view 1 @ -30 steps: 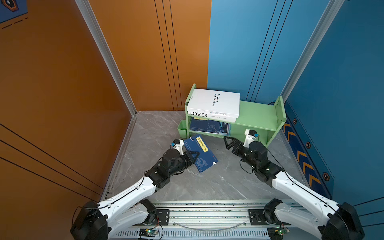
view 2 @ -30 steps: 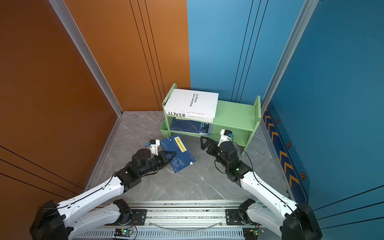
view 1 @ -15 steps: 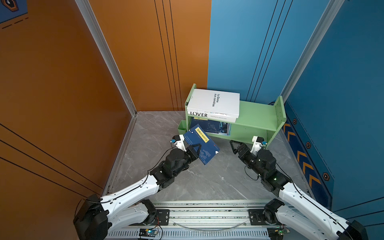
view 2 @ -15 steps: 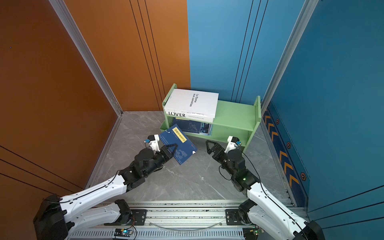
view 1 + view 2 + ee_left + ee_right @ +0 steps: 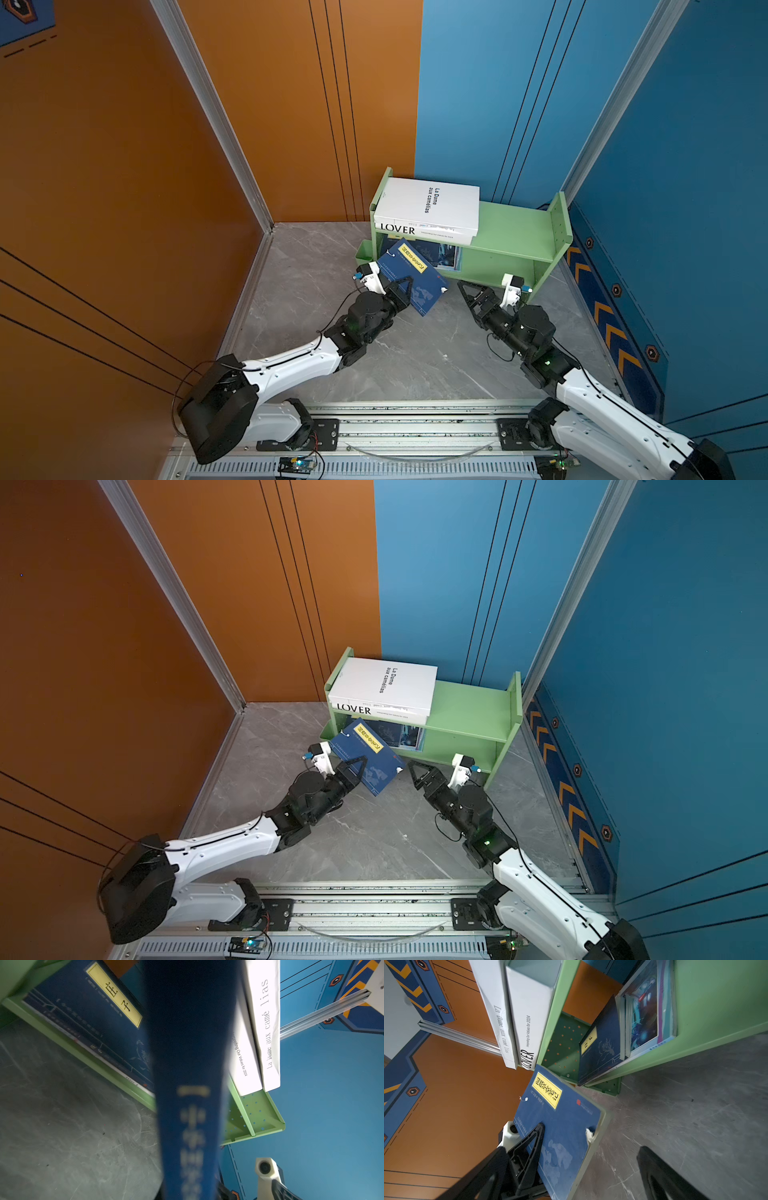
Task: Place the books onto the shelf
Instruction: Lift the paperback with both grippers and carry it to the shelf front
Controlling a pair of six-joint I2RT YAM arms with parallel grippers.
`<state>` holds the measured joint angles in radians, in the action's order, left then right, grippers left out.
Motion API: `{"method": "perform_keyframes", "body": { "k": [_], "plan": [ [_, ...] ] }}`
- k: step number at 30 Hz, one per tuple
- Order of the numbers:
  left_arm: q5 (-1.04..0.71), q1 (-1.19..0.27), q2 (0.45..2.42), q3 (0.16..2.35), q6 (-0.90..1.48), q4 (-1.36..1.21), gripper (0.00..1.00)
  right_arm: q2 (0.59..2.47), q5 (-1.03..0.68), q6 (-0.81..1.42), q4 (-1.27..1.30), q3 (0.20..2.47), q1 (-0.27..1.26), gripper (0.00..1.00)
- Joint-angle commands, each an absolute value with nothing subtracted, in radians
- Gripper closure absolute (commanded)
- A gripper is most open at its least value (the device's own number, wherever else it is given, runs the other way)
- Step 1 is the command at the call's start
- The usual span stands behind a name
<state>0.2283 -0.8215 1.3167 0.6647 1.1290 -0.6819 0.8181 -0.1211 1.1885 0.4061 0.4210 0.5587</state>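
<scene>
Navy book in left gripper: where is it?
In both top views the left gripper holds the navy book tilted, left of centre, at the lower opening of the shelf, below the LOVER book.

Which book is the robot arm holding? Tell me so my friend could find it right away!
Find the green shelf by the blue wall with two white books lying on top. In front of its lower level, the left arm holds a thin navy book in shut jaws, tilted. Unlike the other navy book inside, it is outside and has a torn white corner.
</scene>
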Motion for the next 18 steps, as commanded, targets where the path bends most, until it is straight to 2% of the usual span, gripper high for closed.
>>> {"method": "perform_keyframes", "body": {
  "k": [1, 13, 15, 18],
  "plan": [
    [0.242, -0.838, 1.352, 0.698, 1.148, -0.879, 1.00, 0.801, -0.144, 1.216, 0.474, 0.403, 0.591, 0.00],
    [0.183, -0.847, 1.609, 0.689, 1.366, -1.335, 1.00, 0.969, -0.098, 1.252, 0.675, 0.393, 0.664, 0.03],
    [0.184, -0.854, 1.637, 0.690, 1.389, -1.364, 1.00, 1.012, -0.107, 1.250, 0.702, 0.410, 0.662, 0.09],
    [0.190, -0.864, 1.670, 0.689, 1.413, -1.394, 1.00, 1.071, -0.114, 1.260, 0.741, 0.429, 0.654, 0.24]
  ]
}}
